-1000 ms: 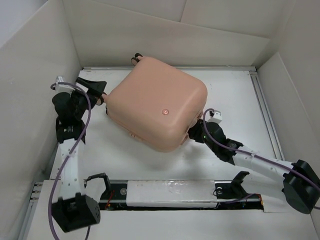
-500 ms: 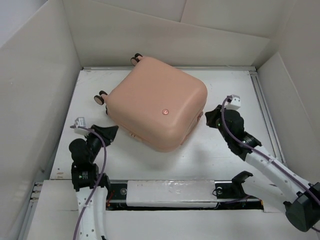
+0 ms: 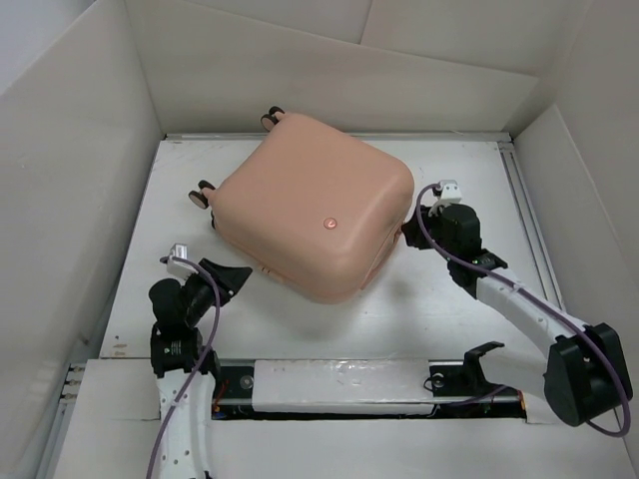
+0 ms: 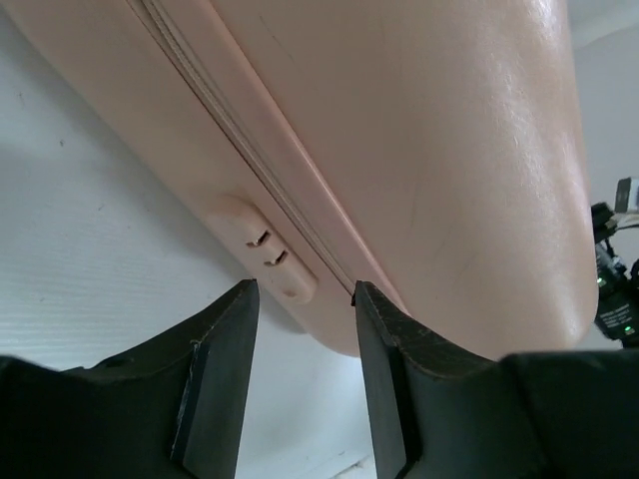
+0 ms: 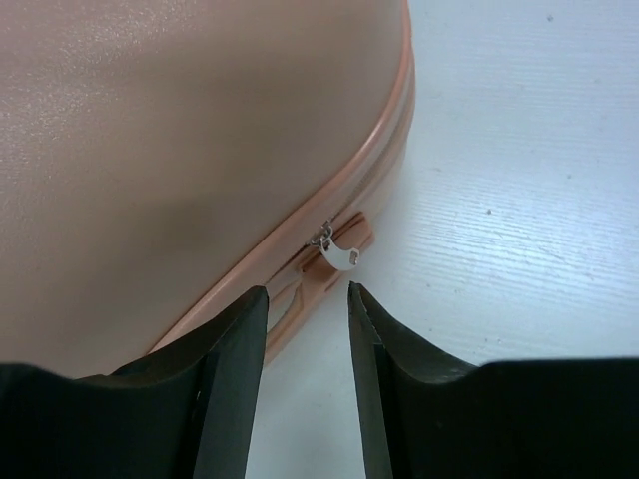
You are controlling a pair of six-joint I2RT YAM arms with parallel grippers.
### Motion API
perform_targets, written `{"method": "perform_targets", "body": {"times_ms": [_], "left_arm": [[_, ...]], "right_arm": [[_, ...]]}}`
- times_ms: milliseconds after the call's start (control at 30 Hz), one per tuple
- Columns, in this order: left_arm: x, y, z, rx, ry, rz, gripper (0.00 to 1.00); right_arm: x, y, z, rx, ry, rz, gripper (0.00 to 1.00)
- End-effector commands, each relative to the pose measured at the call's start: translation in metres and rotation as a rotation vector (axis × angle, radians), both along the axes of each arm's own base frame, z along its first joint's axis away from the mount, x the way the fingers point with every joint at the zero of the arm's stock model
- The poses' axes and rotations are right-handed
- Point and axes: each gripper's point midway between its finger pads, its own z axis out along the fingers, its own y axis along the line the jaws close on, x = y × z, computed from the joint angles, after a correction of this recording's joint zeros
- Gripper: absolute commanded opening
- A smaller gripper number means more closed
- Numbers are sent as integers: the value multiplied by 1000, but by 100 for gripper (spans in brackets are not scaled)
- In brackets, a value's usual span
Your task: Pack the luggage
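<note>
The luggage (image 3: 315,205) is a shut peach-pink hard-shell suitcase lying flat and slanted on the white table, with its wheels (image 3: 203,194) at its left side. My left gripper (image 3: 232,274) sits low off its near-left edge. In the left wrist view the left gripper (image 4: 305,294) is open and empty, pointing at the zip seam and a small pink latch (image 4: 270,254) on the luggage (image 4: 429,140). My right gripper (image 3: 407,232) is at the right edge. In the right wrist view the right gripper (image 5: 306,294) is open, just short of the white zipper pull (image 5: 339,254) on the luggage (image 5: 180,130).
White cardboard walls (image 3: 70,200) enclose the table on the left, back and right. A metal rail (image 3: 529,230) runs along the right side, and the arms' mounting bar (image 3: 349,384) spans the near edge. A second caster (image 3: 270,117) sticks out at the suitcase's far corner.
My left arm has pulled back from the wheels to the suitcase's near-left edge. My right arm has shifted a little along the right edge. The suitcase has not moved.
</note>
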Motion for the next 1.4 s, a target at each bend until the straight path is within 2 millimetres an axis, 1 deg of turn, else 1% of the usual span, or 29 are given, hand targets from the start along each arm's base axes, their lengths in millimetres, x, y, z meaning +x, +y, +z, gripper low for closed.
{"method": "perform_targets", "body": {"times_ms": [0, 100, 133, 200, 233, 267, 367, 400, 433, 467, 567, 600, 633, 667, 700, 733, 767, 800, 833, 867, 900, 967, 1033, 1067, 1167, 1267, 1300, 1333, 1367], "left_arm": [[16, 5, 40, 17, -139, 20, 39], [21, 8, 98, 19, -264, 48, 45], [16, 11, 149, 47, -361, 72, 45], [21, 17, 189, 86, -418, 98, 46], [16, 16, 227, 96, -495, 99, 48], [19, 16, 238, 99, -512, 99, 48], [52, 28, 250, 109, -485, 133, 48], [77, 35, 236, 116, -416, 143, 48], [88, 37, 234, 123, -391, 142, 48], [95, 43, 254, 171, -417, 161, 48], [128, 64, 264, 216, -363, 239, 48], [131, 66, 287, 250, -388, 248, 48], [155, 36, 267, 265, -313, 185, 49], [164, 27, 263, 334, -274, 210, 49], [176, -6, 254, 418, -249, 217, 49], [177, 13, 255, 441, -215, 319, 49], [166, -13, 253, 427, -194, 312, 47], [146, -22, 268, 348, -242, 253, 45], [136, -34, 265, 254, -357, 207, 45], [91, -26, 301, 124, -487, 207, 45], [83, -26, 297, 109, -490, 193, 43], [77, -33, 239, 176, -329, 121, 42], [55, -27, 203, 151, -320, 115, 39], [50, -24, 143, 177, -232, 114, 38], [18, -3, 114, 173, -243, 173, 37], [9, -32, 60, 146, -119, 5, 34], [11, -36, 28, 150, -61, -13, 34], [11, -36, 12, 158, -38, -15, 34], [9, -35, -1, 165, -19, -16, 34]], "right_arm": [[14, 12, 13, -3, -96, 81, 44], [22, 8, 1, -19, -79, 66, 44], [24, 8, 2, -11, -77, 77, 43], [26, 7, 1, -8, -79, 76, 43], [26, 7, 1, -8, -79, 76, 43], [26, 7, 1, -8, -79, 76, 43], [35, 4, -7, -9, -57, 68, 42], [37, 4, -9, -11, -50, 68, 42], [41, 7, -13, -10, -42, 77, 42], [43, 7, -16, -6, -38, 80, 41], [50, 11, -17, 5, -60, 93, 40], [49, 13, -17, 11, -68, 103, 40], [47, 13, -21, 20, -68, 99, 40], [53, 11, -12, 37, -105, 87, 40], [52, 15, -10, 57, -121, 105, 40], [52, 15, -10, 57, -121, 106, 40], [50, 17, -9, 62, -120, 120, 40], [50, 17, -9, 63, -120, 120, 40], [53, 13, -11, 50, -125, 116, 40], [53, 15, -11, 53, -124, 124, 40], [54, 10, -16, 42, -117, 117, 40], [55, 11, -18, 53, -114, 137, 40], [60, 9, -15, 60, -134, 135, 40], [60, 7, -15, 62, -134, 135, 40], [62, 5, -16, 57, -138, 139, 35], [65, 2, -10, 83, -182, 122, 24], [62, 4, -11, 89, -182, 138, 18], [62, 4, -11, 89, -182, 138, 18], [62, 4, -11, 89, -182, 138, 12]]}}
